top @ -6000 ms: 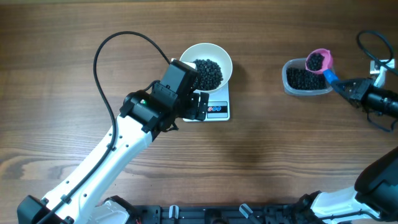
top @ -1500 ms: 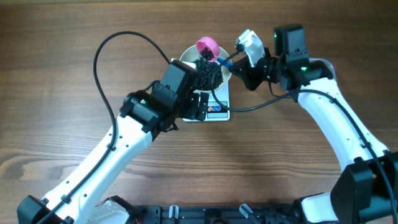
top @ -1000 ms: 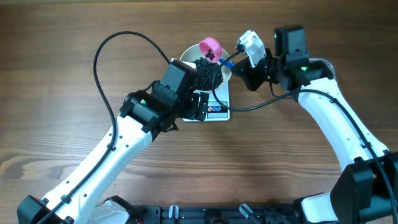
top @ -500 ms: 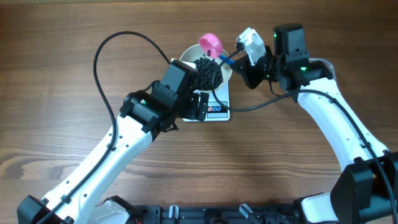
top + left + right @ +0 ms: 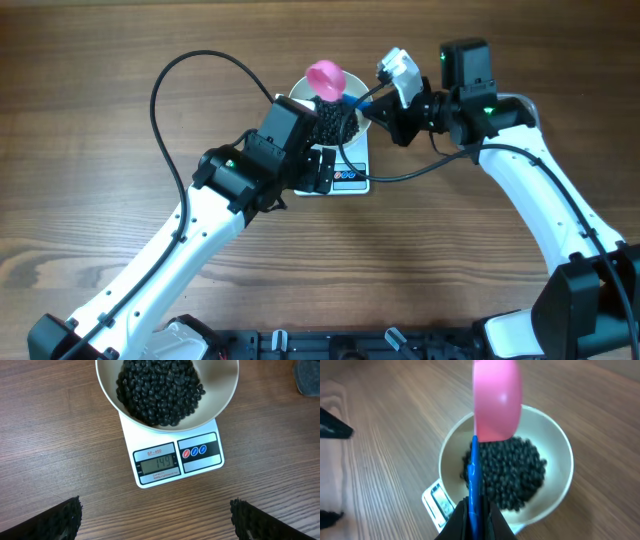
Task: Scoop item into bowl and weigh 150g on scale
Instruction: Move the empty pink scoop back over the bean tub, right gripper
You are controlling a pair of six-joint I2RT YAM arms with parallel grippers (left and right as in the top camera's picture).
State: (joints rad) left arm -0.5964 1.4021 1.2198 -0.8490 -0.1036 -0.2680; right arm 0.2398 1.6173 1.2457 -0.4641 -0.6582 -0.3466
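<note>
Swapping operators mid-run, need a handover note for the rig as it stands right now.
Left gripper: open, empty, hanging over the table at the front of the small white rectangular kitchen scale.
Right gripper: shut on the blue handle of the small pink plastic scoop, which is tipped above the bowl.
Round white bowl: on the scale, holding the heap of small black beans.
Done: beans are in the bowl and the display reads 149.
Left: probably a few more beans to reach 150.

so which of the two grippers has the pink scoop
The right gripper: it is shut on the blue handle of the pink scoop, over the bowl. The left gripper hangs open and empty above the scale.
</note>
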